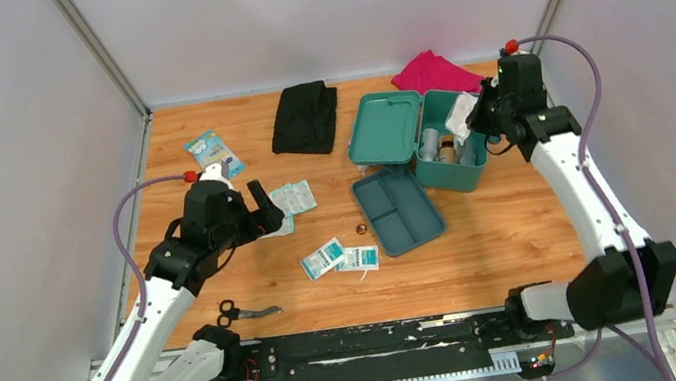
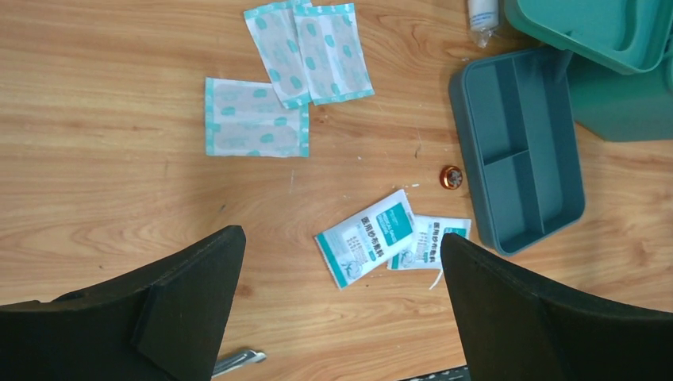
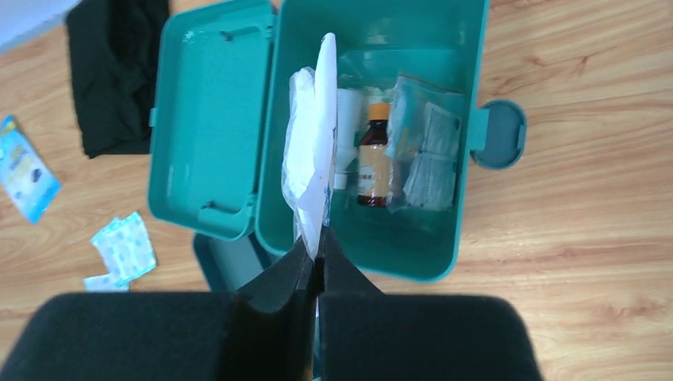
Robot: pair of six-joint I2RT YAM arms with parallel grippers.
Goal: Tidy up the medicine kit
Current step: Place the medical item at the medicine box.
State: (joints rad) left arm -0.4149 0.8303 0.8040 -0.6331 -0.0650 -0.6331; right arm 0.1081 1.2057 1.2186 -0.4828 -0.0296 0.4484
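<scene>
The teal medicine kit [image 1: 455, 178] stands open at the back right, its lid [image 1: 385, 128] folded out to the left. Its three-compartment inner tray [image 1: 399, 210] lies on the table in front. My right gripper [image 3: 317, 238] is shut on a white plastic-wrapped packet [image 3: 313, 151], held upright over the kit. A brown bottle [image 3: 372, 155] and clear packets [image 3: 429, 151] sit inside. My left gripper [image 2: 341, 236] hangs open above the table, over two white-teal sachets [image 2: 369, 246], with nothing between its fingers.
Several plaster strips [image 2: 255, 119] lie left of the tray [image 2: 516, 151], with a small orange round thing [image 2: 451, 177] beside it. Scissors [image 1: 246, 312] lie near the front edge. A blue pack [image 1: 214, 153], a black cloth [image 1: 305, 118] and a pink cloth [image 1: 438, 71] lie at the back.
</scene>
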